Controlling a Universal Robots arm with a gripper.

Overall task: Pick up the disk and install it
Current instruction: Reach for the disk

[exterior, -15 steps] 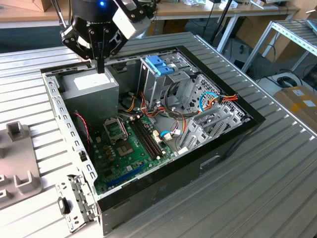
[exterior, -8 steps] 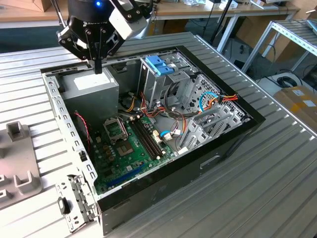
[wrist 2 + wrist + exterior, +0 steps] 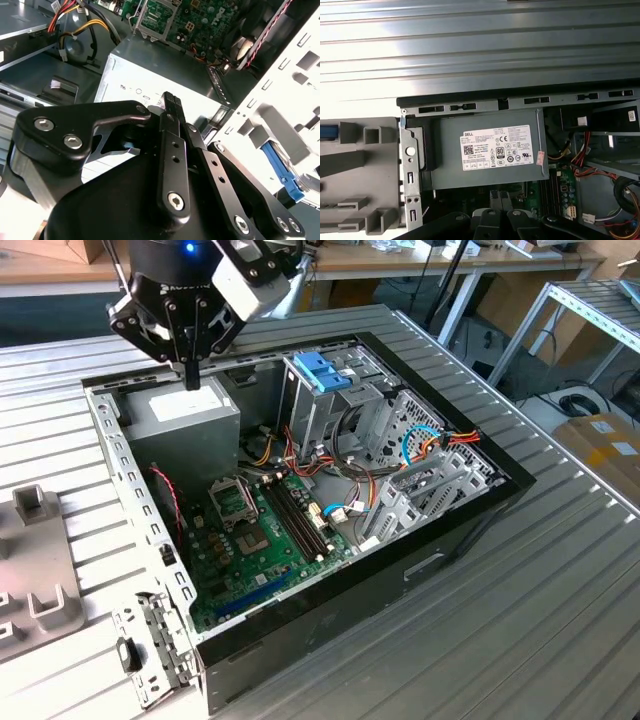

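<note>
Nothing installed yet, I judge: my black gripper (image 3: pixel 190 378), fingers pressed together and empty, hangs over the grey metal power-supply box (image 3: pixel 185 425), upper left of the exterior view. The disk may be the blue strip (image 3: pixel 327 132) in the grey plastic fixture (image 3: pixel 365 165); I can't be sure.

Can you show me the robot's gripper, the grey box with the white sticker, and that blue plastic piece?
gripper (image 3: pixel 190 380): exterior view, midway between its fingertips.
grey box (image 3: pixel 485 150): first wrist view, middle of its stickered face.
blue plastic piece (image 3: pixel 322 372): exterior view, on its upper face.
</note>
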